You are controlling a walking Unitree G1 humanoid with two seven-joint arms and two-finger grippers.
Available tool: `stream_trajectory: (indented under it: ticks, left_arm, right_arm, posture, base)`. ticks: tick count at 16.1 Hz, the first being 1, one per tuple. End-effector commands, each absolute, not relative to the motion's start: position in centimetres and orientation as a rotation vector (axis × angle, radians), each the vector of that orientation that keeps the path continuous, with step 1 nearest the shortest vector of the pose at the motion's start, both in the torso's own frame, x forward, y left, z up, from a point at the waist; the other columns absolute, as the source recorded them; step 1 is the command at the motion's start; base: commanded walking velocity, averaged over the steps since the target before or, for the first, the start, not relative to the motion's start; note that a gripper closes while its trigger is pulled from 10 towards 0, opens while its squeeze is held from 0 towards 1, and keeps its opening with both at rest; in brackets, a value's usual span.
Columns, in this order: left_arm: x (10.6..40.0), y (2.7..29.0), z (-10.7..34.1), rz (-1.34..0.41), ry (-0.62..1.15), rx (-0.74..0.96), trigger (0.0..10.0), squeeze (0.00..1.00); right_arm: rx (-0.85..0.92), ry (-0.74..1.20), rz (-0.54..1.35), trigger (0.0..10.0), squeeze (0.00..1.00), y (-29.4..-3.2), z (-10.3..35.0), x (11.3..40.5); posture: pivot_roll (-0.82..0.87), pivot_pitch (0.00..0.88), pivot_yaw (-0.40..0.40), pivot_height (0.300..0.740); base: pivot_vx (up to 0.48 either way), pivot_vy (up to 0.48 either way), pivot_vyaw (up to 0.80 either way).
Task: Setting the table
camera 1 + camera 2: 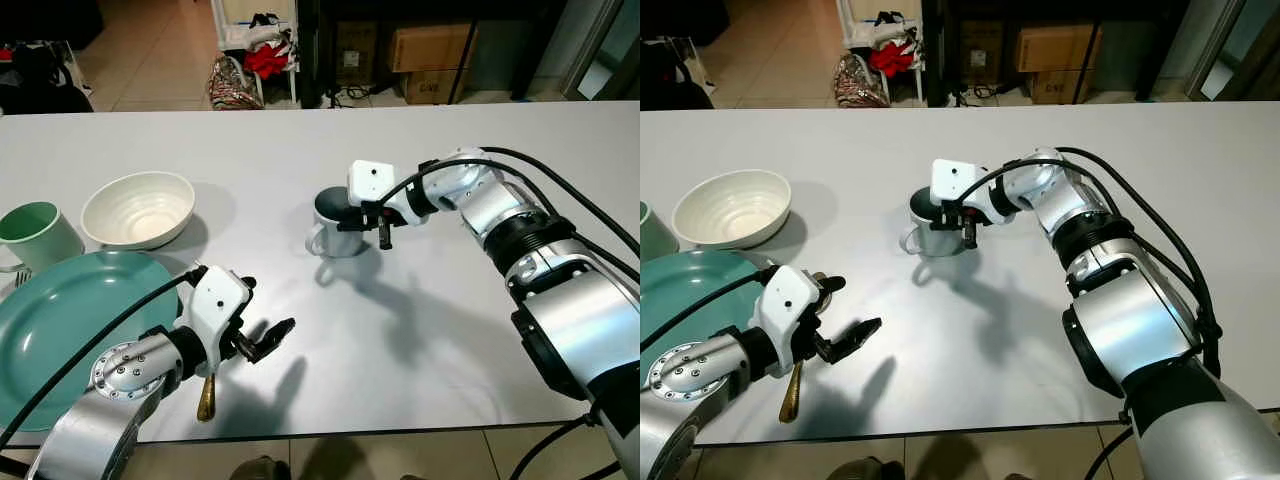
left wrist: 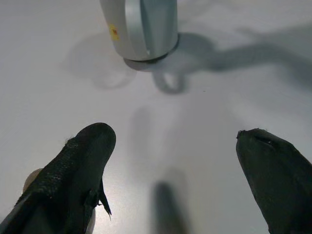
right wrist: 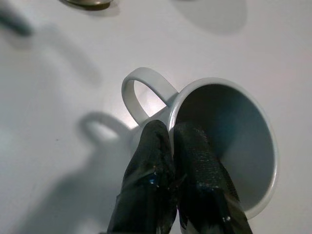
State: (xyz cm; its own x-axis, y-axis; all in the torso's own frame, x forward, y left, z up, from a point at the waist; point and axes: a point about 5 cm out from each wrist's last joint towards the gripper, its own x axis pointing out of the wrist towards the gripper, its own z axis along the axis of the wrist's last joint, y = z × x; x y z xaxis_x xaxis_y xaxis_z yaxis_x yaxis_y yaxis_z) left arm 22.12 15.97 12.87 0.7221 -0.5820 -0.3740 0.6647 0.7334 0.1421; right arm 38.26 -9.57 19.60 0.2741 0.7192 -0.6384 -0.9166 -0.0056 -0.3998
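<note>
Right now the right pincer (image 3: 168, 146) pinches the grey mug (image 1: 335, 222) by its rim beside the handle; rigid, smooth, probably breakable. Left pincer (image 1: 262, 330) hovers wide nearby.

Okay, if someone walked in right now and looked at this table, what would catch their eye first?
Probably the right gripper at mid-table, its black fingers pinched on the rim of a pale grey ceramic mug, beside the handle. Next, the left gripper hovering open near the front edge, just above a brass-coloured utensil handle. At the robot's left sit a large teal plate, a white ribbed bowl and a mint green cup.
</note>
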Motion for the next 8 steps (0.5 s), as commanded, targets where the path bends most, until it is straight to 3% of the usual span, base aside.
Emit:
stream_trajectory:
  ticks: [1,8]
  left_arm:
    - [22.01,15.78,13.15,-0.716,0.312,0.285,10.0,0.0]
    - [21.89,15.67,13.24,-0.719,0.314,0.284,10.0,0.0]
  right_arm:
    - [-0.868,0.274,1.318,10.0,0.0,-9.53,20.22,38.41]
    - [-0.864,0.263,1.319,10.0,0.0,-8.82,19.58,38.26]
  posture:
    - [0.03,0.057,0.05,0.74]
    - [0.03,0.064,0.051,0.74]
  base:
    - [0.0,0.0,0.0]
    - [0.0,0.0,0.0]
